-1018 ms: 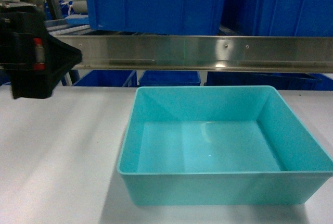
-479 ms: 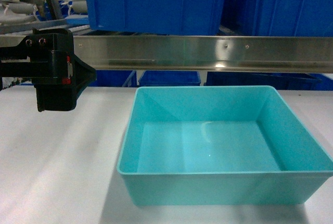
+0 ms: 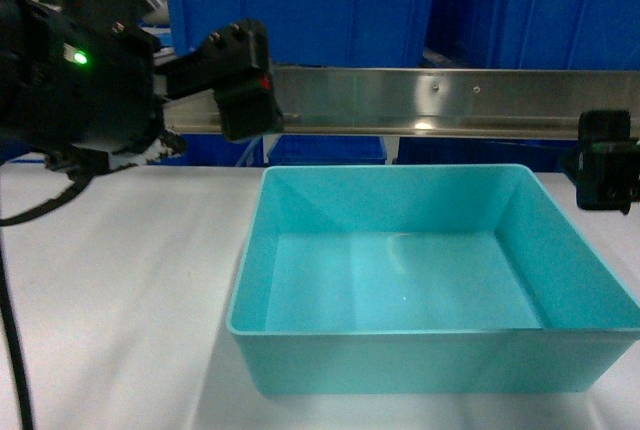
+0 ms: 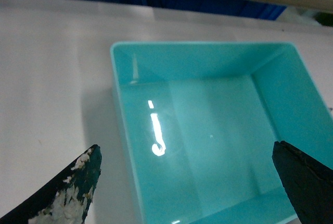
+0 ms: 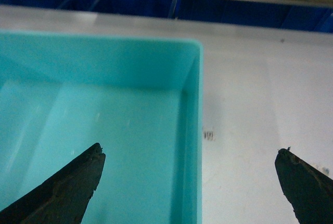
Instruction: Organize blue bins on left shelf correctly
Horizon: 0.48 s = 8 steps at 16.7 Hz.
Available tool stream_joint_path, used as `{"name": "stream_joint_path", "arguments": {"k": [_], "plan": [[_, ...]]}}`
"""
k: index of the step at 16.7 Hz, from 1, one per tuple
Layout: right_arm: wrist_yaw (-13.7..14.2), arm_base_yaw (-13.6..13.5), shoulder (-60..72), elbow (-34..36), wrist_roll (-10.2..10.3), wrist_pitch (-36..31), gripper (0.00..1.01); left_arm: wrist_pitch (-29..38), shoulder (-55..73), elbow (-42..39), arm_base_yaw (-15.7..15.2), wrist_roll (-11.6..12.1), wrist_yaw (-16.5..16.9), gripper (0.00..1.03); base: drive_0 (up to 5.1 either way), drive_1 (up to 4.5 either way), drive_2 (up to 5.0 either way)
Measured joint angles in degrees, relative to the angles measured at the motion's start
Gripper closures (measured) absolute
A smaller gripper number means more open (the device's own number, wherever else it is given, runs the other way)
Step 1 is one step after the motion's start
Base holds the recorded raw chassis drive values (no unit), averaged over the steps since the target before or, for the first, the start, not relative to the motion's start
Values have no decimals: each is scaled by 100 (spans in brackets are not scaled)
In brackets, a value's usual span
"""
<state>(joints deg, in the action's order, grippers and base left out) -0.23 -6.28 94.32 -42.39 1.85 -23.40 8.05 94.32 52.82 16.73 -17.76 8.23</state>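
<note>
An empty light turquoise blue bin (image 3: pixel 420 365) sits on the white table in front of the shelf, whose steel crossbar (image 3: pixel 430 100) runs across behind it. My left gripper (image 3: pixel 245 85) hovers above the bin's far left corner. In the left wrist view it (image 4: pixel 184 153) is wide open, one fingertip (image 4: pixel 88 166) over the table and the other near the bin's (image 4: pixel 208 130) right side. My right gripper (image 3: pixel 605 165) hangs by the bin's far right corner. It (image 5: pixel 191 152) is open and straddles the bin's right wall (image 5: pixel 192 130).
Royal-blue crates (image 3: pixel 300 10) (image 3: pixel 540 10) stand on the shelf above the crossbar, and more blue crates (image 3: pixel 325 150) show below it. White tabletop (image 3: pixel 110 290) extends left of the bin and also on its right (image 5: pixel 260 104).
My left arm has swung right and downward, from the far left to the bin's far left corner. The right gripper has come into the head view at the right edge.
</note>
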Motion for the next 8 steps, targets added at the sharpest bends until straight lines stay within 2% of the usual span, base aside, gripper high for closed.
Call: {"name": "stream_joint_path", "arguments": {"k": [1, 3, 8], "plan": [[-146, 9, 122, -20, -31, 179, 3, -232, 208, 125, 72, -37, 42, 5, 0, 0, 0], [-372, 33, 247, -92, 61, 411, 3, -474, 459, 181, 153, -170, 199, 5, 0, 0, 0], [-391, 35, 247, -125, 136, 402, 3, -420, 428, 184, 138, -260, 208, 5, 0, 0, 0]]}}
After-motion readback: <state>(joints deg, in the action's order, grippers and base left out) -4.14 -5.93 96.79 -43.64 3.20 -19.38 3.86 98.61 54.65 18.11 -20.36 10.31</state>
